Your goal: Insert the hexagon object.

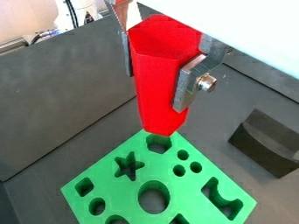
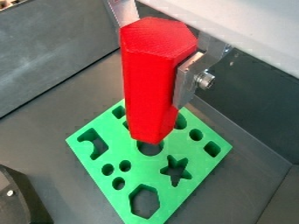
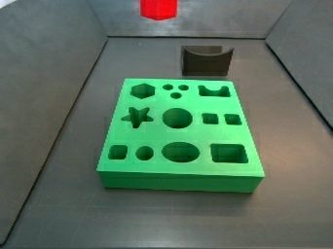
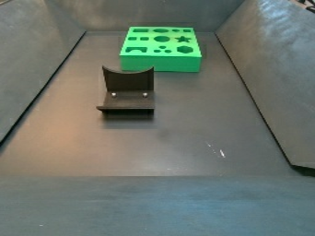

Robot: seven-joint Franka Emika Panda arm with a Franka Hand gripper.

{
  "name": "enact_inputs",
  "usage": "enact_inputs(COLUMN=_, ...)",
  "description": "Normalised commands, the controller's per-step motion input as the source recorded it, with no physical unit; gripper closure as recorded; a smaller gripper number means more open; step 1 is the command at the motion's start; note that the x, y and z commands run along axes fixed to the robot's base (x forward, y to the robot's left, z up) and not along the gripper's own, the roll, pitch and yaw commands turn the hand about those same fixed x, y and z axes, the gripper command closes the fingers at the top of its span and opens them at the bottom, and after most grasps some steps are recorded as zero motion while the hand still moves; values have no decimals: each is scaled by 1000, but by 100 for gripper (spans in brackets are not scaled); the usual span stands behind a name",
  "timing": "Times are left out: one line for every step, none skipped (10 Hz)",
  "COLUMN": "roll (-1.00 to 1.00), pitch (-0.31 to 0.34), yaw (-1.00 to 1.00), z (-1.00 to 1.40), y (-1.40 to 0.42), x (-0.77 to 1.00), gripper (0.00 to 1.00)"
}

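Note:
The hexagon object (image 1: 158,109) is a bright red faceted peg, and it hangs upright between the silver fingers (image 1: 187,83) of my gripper (image 1: 155,74). Both wrist views show it, with the gripper (image 2: 158,74) shut on the peg (image 2: 149,105) near its upper end. The peg is held well above the green board (image 1: 111,210), near one corner of it. The board (image 2: 205,166) has a hexagon hole (image 2: 146,203) beside a star hole (image 2: 176,169). In a side view only the peg's lower end (image 3: 158,8) shows, above and beyond the board (image 3: 176,170) with its hexagon hole (image 3: 142,90). The gripper itself is out of both side views.
A dark fixture (image 3: 205,60) stands on the floor beyond the board's far edge and shows in another side view (image 4: 127,92) and a wrist view (image 1: 267,140). Grey walls (image 3: 53,88) enclose the dark floor. The board (image 4: 163,48) lies at the far end.

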Motion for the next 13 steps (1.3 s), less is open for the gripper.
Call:
enact_inputs(roll=43, pitch=0, yaw=40, z=-51, y=0, x=20, gripper=100)
enact_inputs(roll=-4, pitch=0, yaw=0, z=-77, y=-23, x=0, gripper=100)
enact_inputs(roll=-129, pitch=-21, yaw=0, z=-769, y=117, x=40, gripper=100)
enact_inputs(roll=-250, pitch=-127, yaw=-137, z=-889, y=514, x=-289, gripper=100)
enact_inputs(roll=-301, pitch=-143, yaw=-206, z=-763, y=403, x=-149, gripper=100)
enact_inputs(roll=-287, pitch=-110, yaw=-460, z=-751, y=226, x=-74, gripper=100)
enact_inputs(roll=-310, pitch=-154, yaw=-486, z=-706, y=177, x=-60, gripper=100)
enact_inputs(roll=-299, pitch=-174, yaw=-457, z=-720, y=226, x=-71, gripper=100)
enact_inputs(roll=-299, pitch=-171, yaw=-437, z=-734, y=220, x=-106, gripper=100)
enact_inputs(roll=-394, pitch=-113, yaw=-269, z=-557, y=309, x=0, gripper=100)
enact_inputs(roll=-376, pitch=-64, yaw=-106, z=-589, y=260, x=-54, gripper=100)
enact_inputs(roll=-380, pitch=-110, yaw=0, z=-560, y=214, x=-131, gripper=100)
enact_inputs(roll=-391, pitch=-103, yaw=0, z=-517, y=157, x=-151, gripper=100)
